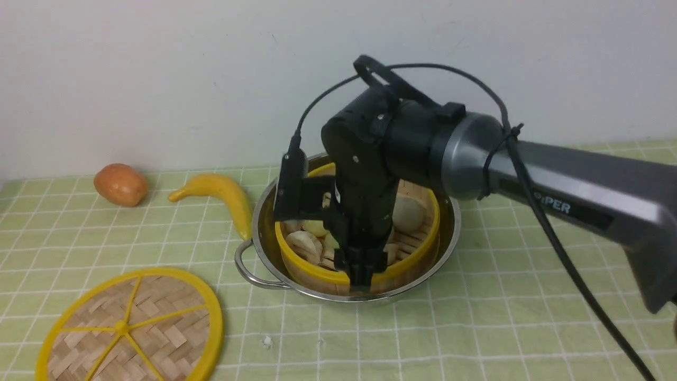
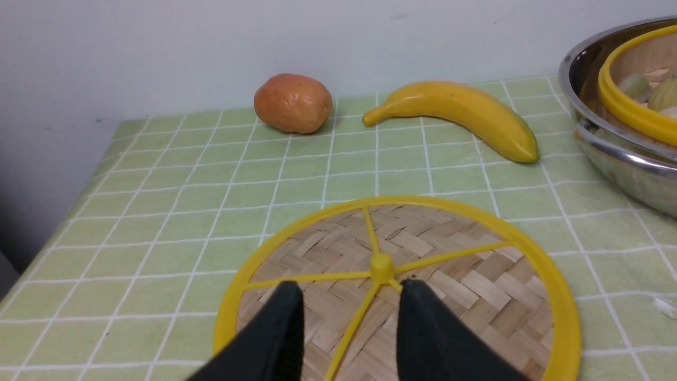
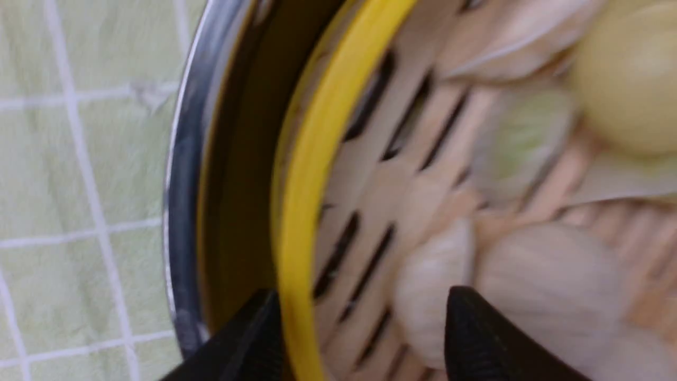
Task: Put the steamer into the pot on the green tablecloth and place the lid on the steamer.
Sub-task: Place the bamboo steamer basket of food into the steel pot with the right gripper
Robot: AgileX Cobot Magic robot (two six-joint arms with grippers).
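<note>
- Since the steamer (image 1: 309, 270) already sits inside the pot (image 1: 257, 222) on the green tablecloth (image 1: 476, 328), you have only the lid (image 1: 129, 328) left to place.
- Lid: lies flat on the cloth, to the left of the pot and nearer the robot, apart from it. Being round, it has no long axis, only five spokes meeting at a central hub.
- Left gripper (image 2: 350, 288): this is the nearer arm. It hangs short of the lid with fingers spread and holds nothing; one spoke shows between them, and the hub lies ahead of the tips.
- Right gripper (image 1: 365, 272): points down at the steamer's near rim, fingers spread and straddling the yellow band, one toward the pot wall, one over the dumplings. Its wrist view is blurred, so you cannot tell whether either finger touches.
- Judgement: the lid must travel rightward and away from the robot, and the right arm, standing over the steamer, should clear first.
- Writing: white letters (image 1: 555, 205) on the right arm end in "PER"; a cable crosses their start. You can read nothing else.
</note>
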